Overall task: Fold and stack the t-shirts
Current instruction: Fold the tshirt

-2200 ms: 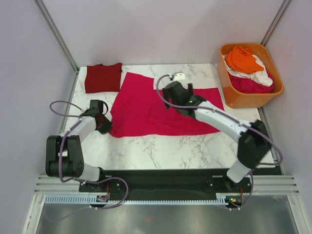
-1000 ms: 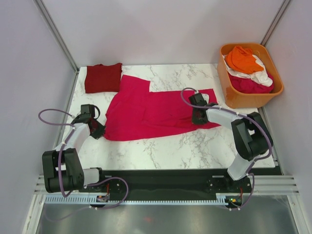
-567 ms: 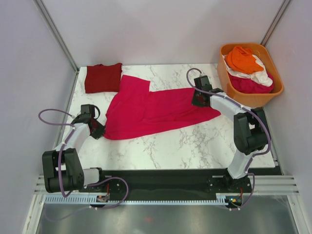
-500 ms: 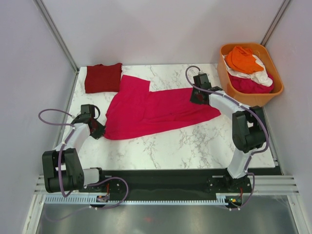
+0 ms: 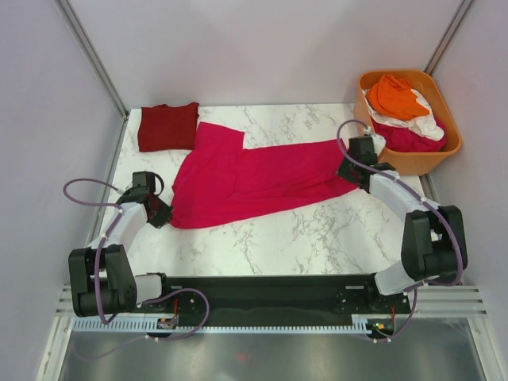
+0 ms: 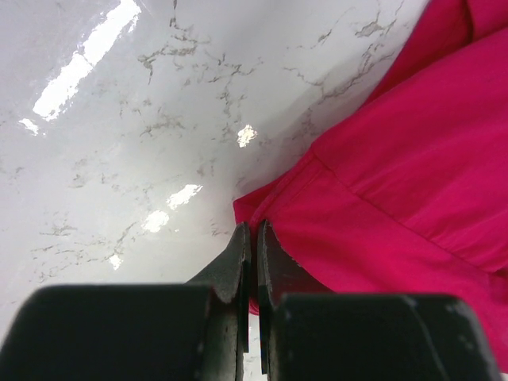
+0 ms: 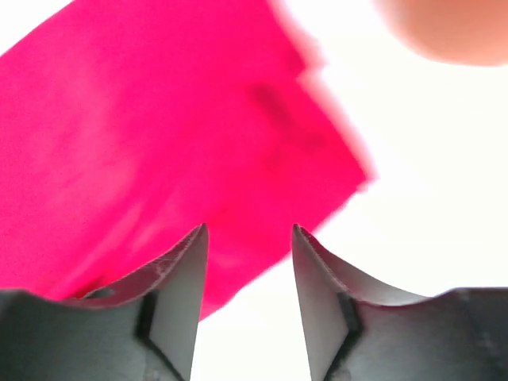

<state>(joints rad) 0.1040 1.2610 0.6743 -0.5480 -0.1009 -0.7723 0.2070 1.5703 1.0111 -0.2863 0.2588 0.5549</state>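
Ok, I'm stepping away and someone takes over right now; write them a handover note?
The left end effector is shut on the magenta shirt at its near-left corner. The right end effector is open over that shirt's right end, holding nothing.
The magenta shirt lies folded in half lengthwise; the maroon shirt sits folded at the far left; an orange shirt and others fill the tub.
Done: maroon folded. Left: finish folding magenta, stack it on maroon, then do the tub's shirts.

half-folded t-shirt (image 5: 254,178) centre | folded t-shirt (image 5: 167,126) far-left | tub (image 5: 413,163) far-right, more t-shirts (image 5: 401,99) inside
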